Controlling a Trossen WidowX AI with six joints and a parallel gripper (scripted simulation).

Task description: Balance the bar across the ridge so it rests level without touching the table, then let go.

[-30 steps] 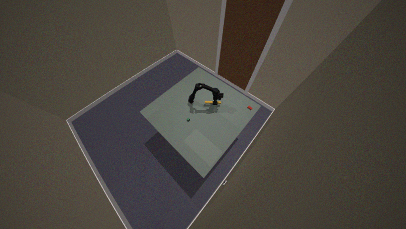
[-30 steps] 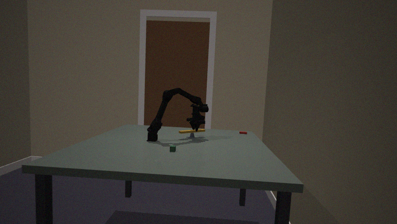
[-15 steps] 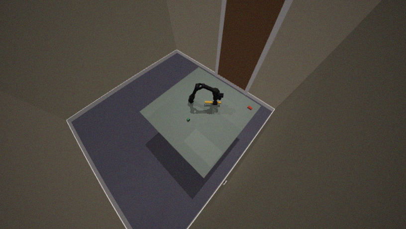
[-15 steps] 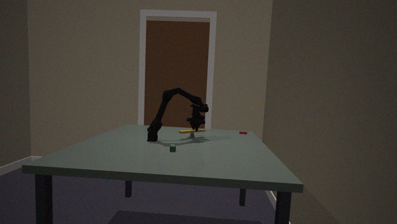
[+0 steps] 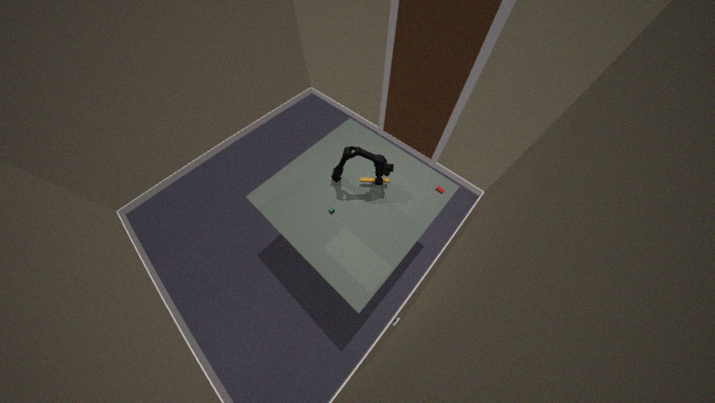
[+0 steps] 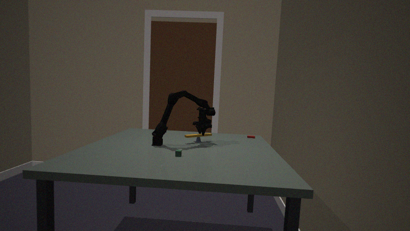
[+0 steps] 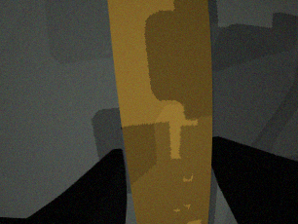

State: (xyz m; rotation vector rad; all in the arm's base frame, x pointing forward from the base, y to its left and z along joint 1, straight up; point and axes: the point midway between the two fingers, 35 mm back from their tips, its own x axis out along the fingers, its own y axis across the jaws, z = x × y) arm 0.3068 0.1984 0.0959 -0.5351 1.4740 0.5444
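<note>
Beyond the green cube (image 6: pixel 178 153), the bar (image 6: pixel 193 135) is seen lying about level across the ridge (image 6: pixel 198 139), off the table. The gripper (image 6: pixel 203 132) is parted just wider than the bar, barely released. The letting-go is judged in hand; wider opening and a straight lift are called for
</note>
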